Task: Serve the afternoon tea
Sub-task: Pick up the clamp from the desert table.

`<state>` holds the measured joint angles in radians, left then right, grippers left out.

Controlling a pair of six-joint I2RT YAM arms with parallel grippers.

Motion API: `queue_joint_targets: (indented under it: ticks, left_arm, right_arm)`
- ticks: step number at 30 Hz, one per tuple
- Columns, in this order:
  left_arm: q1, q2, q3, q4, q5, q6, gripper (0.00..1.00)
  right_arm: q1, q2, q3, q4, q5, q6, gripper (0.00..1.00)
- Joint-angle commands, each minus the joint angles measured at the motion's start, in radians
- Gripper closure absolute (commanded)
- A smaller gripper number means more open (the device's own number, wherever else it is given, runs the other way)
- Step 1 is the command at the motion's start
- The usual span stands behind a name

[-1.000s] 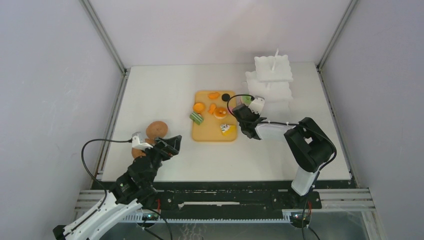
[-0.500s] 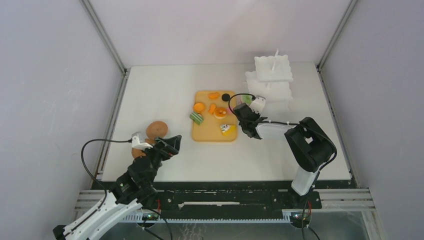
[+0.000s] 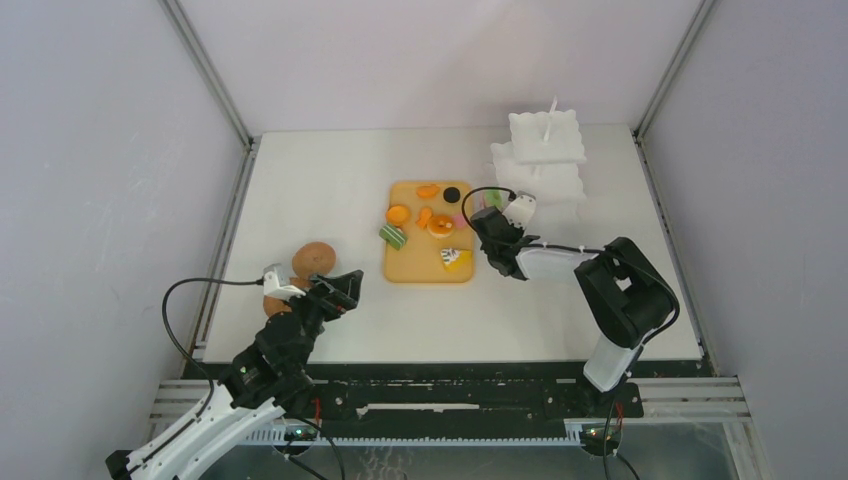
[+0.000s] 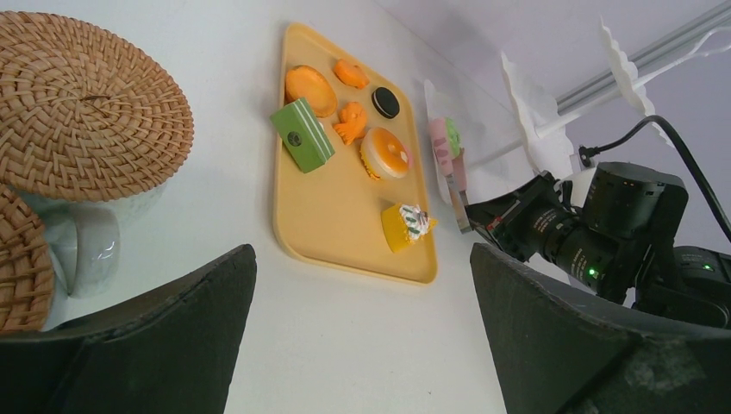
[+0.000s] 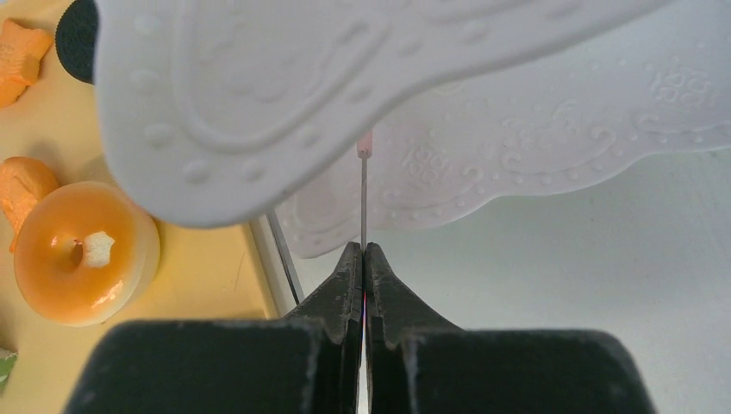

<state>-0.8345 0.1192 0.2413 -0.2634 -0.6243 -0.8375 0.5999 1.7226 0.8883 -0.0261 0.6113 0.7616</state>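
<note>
Green slab (image 4: 302, 145) lies diagonal on the tan board (image 4: 345, 216), upper left to lower right; cream-topped yellow wedge (image 4: 405, 227) at the board's lower right. Right gripper (image 5: 364, 252) pinches the pink tongs (image 5: 364, 185), left gripper (image 4: 362, 254) gapes wide

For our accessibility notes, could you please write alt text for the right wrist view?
The right gripper is shut on a thin pink-tipped strip that reaches away beneath the white embossed tiers of a stand. At left, an orange iced donut sits on a tan board.
</note>
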Motion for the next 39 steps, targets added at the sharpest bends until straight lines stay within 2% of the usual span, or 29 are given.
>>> queue_joint_targets:
  ticks: [1, 14, 39]
  left_arm:
    - [0.003, 0.007, -0.004, 0.032, 0.000, 0.006, 0.01]
    - [0.003, 0.016, -0.002, 0.036, 0.001, 0.002, 0.01]
    - [0.003, 0.036, 0.013, 0.040, 0.001, 0.006, 0.02]
  right_arm:
    - [-0.015, -0.064, -0.012, 0.049, 0.018, 0.022, 1.00]
    - [-0.040, -0.088, -0.036, 0.053, 0.017, 0.023, 1.00]
    - [-0.076, -0.160, -0.120, 0.177, -0.043, -0.001, 1.00]
